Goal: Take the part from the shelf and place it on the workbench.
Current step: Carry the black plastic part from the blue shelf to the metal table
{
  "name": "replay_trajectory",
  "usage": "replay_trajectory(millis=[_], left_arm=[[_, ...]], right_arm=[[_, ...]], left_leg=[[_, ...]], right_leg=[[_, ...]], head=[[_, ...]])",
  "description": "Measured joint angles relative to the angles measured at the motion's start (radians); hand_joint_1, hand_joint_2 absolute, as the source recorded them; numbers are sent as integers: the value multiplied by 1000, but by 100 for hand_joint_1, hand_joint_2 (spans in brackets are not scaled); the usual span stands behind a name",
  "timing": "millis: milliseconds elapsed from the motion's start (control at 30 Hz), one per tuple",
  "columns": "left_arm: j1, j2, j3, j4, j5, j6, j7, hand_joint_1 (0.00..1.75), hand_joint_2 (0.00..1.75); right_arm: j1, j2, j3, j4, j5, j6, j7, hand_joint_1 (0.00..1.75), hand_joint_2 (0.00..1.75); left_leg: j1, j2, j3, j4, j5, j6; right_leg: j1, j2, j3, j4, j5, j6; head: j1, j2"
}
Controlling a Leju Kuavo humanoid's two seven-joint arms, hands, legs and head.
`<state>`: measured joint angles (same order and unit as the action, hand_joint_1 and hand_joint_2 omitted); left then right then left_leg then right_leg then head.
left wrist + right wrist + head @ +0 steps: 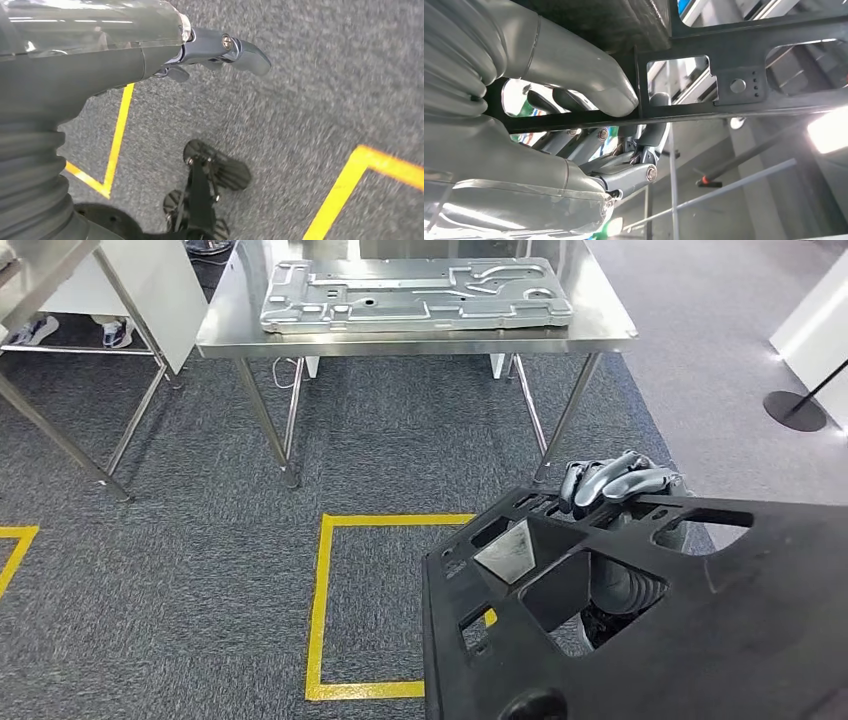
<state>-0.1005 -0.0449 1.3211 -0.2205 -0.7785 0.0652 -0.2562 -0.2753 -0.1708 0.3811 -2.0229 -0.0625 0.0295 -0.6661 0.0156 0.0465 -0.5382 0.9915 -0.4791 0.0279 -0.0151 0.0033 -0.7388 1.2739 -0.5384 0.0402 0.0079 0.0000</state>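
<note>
The part is a large black flat frame with cut-outs [700, 620], filling the lower right of the head view and held above the carpet. My right hand [615, 480] grips its far edge, fingers curled over the rim. In the right wrist view the thumb [589, 85] presses on a bar of the black part [744, 50] with the fingers [644, 145] wrapped behind it. The steel workbench [420, 343] stands ahead across the carpet, bearing a silver stamped metal panel [415, 295]. My left hand [220, 50] hangs over the floor, holding nothing, fingers apart.
A yellow taped square [322, 610] marks the carpet between me and the workbench. A second steel table [60, 280] stands at the far left, with a person's shoes [115, 332] behind it. A black stanchion base [795, 410] sits at the right.
</note>
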Motion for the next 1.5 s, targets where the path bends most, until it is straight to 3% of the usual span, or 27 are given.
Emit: replay_trajectory(millis=[67, 133, 233, 300, 333, 400, 433, 467, 500, 533, 567, 633, 667, 800, 867, 933, 967, 1000, 1067, 1133, 1167, 1300, 1367, 1433, 1467, 1500], left_arm=[[-2, 0, 0, 0, 0, -5, 3, 0, 175], [-7, 0, 0, 0, 0, -12, 4, 0, 175], [-10, 0, 0, 0, 0, -18, 0, 0, 175], [-10, 1, -1, 0, 0, -21, -6, 0, 175], [-10, 1, -1, 0, 0, -24, -7, 0, 175], [-6, 2, -1, 0, 0, -27, -8, 0, 175], [-3, 2, -2, 0, 0, -28, -8, 0, 175], [-1, 2, -2, 0, 0, -29, -9, 0, 175], [1, 2, -2, 0, 0, -29, -9, 0, 175], [2, 3, -2, 0, 0, -29, -9, 0, 175], [2, 3, -2, 0, 0, -29, -9, 0, 175], [1, 5, -2, 0, 0, -29, -10, 0, 175], [0, 5, -2, 0, -1, -30, -11, 0, 175], [-1, 6, -5, 0, -6, -34, -14, 0, 175], [-2, 6, -7, 0, -6, -35, -17, 0, 175], [-1, 6, -7, 0, -6, -35, -18, 0, 175], [-1, 6, -7, 0, -6, -35, -18, 0, 175], [-1, 6, -7, 0, -6, -35, -18, 0, 175], [0, 6, -8, 0, -6, -35, -18, 0, 175], [0, 5, -9, 0, -6, -35, -18, 0, 175], [-1, 6, -9, 0, -6, -35, -18, 0, 175], [-4, 7, -9, 0, -6, -35, -19, 0, 175], [-6, 8, -9, 0, -6, -35, -19, 0, 175], [-4, 9, -9, 0, -6, -36, -20, 0, 175], [-2, 10, -10, 0, -6, -36, -20, 0, 175], [0, 10, -10, 0, -6, -36, -21, 0, 175]], right_arm=[[0, 1, 1, 4, 3, -2, 7, 175, 175], [0, 4, 2, 7, 8, -8, 17, 175, 175], [3, 9, 2, 12, 19, -19, 27, 175, 175], [5, 10, 1, 10, 20, -18, 29, 175, 175], [6, 10, 1, 7, 18, -16, 31, 175, 175], [7, 10, 0, 4, 13, -13, 34, 175, 175], [8, 10, -1, 3, 11, -12, 36, 175, 175], [9, 10, -1, 3, 10, -12, 38, 175, 175], [11, 10, -2, 3, 8, -12, 39, 175, 175], [11, 10, -2, 2, 7, -12, 40, 175, 175], [12, 10, -2, 2, 6, -12, 40, 175, 175], [12, 10, -5, 1, 5, -12, 41, 175, 175], [12, 10, -7, 1, 5, -12, 41, 175, 175], [13, 10, -16, -4, 4, -7, 39, 175, 175], [14, 10, -21, -7, 4, -3, 34, 175, 175], [18, 9, -24, -7, 3, 1, 29, 175, 175], [20, 9, -25, -7, 3, 2, 28, 175, 175], [22, 9, -26, -7, 2, 2, 28, 175, 175], [22, 9, -28, -7, 2, 3, 27, 175, 175], [22, 8, -30, -7, 2, 3, 24, 175, 175], [22, 8, -31, -7, 1, 4, 22, 175, 175], [23, 7, -36, -9, -1, 5, 18, 175, 175], [21, 7, -38, -12, -1, 5, 17, 175, 175], [23, 7, -39, -13, -2, 5, 17, 175, 175], [25, 7, -40, -13, -3, 5, 17, 175, 175], [27, 7, -40, -13, -3, 5, 17, 175, 175]], left_leg=[[0, 11, 5, 2, -7, -8], [-3, 17, 8, 5, -13, -18], [-5, 22, 10, 5, -16, -33], [-3, 4, 4, 27, -35, -44], [-1, -9, -13, 67, -59, -47], [-1, -31, -79, 198, -119, -51], [-1, -35, -113, 261, -139, -51], [-1, -37, -135, 295, -139, -51], [-1, -37, -140, 291, -120, -49], [-1, -38, -124, 247, -83, -46], [-1, -39, -95, 178, -39, -41], [-5, -45, -43, 58, 10, -31], [-7, -47, -31, 29, 14, -26], [-4, -47, -21, 9, 12, -8], [-1, -43, -15, 3, 12, 1], [-1, -41, -12, 4, 8, 4], [-1, -40, -10, 4, 5, 4], [-1, -40, -6, 4, 1, 2], [0, -40, 10, 4, -10, -5], [-2, -39, 22, 5, -25, -16], [-3, -39, 26, 5, -30, -22], [-2, -34, 37, 9, -51, -45], [1, -36, -1, 94, -89, -51], [1, -37, -89, 240, -136, -52], [1, -38, -130, 293, -141, -51], [0, -38, -155, 310, -123, -48]], right_leg=[[0, -10, 69, -136, 68, -3], [6, -21, 127, -247, 102, -12], [12, -20, 136, -267, 100, -28], [8, -16, 141, -272, 99, -39], [6, -15, 144, -275, 99, -45], [8, -10, 146, -276, 97, -54], [10, -6, 146, -275, 96, -56], [12, 0, 148, -275, 95, -58], [13, 5, 150, -275, 94, -58], [14, 11, 154, -274, 92, -58], [15, 15, 159, -274, 89, -56], [18, 21, 162, -271, 84, -50], [18, 23, 161, -270, 83, -45], [16, 21, 154, -252, 71, -22], [11, 13, 110, -160, 24, -10], [5, 8, 33, -22, -29, 0], [2, 7, 6, 19, -33, 3], [-1, 6, -1, 21, -17, 6], [-6, 0, 44, -90, 61, 7], [-3, -8, 105, -216, 108, 1], [-1, -10, 120, -248, 111, -6], [3, -3, 137, -264, 90, -38], [2, -2, 155, -270, 81, -51], [7, 0, 172, -270, 66, -59], [10, 2, 181, -270, 58, -61], [12, 5, 193, -270, 49, -61]], head=[[0, 0], [0, 0], [-1, 0], [-2, 0], [-2, 0], [-3, 0], [-3, 0], [-3, 0], [-3, 0], [-3, 0], [-3, 0], [-3, 0], [-2, 0], [-1, 0], [2, 0], [4, 0], [4, 0], [4, 0], [4, 0], [4, 0], [3, 0], [-2, 0], [-7, 0], [-10, 0], [-10, 0], [-10, 0]])
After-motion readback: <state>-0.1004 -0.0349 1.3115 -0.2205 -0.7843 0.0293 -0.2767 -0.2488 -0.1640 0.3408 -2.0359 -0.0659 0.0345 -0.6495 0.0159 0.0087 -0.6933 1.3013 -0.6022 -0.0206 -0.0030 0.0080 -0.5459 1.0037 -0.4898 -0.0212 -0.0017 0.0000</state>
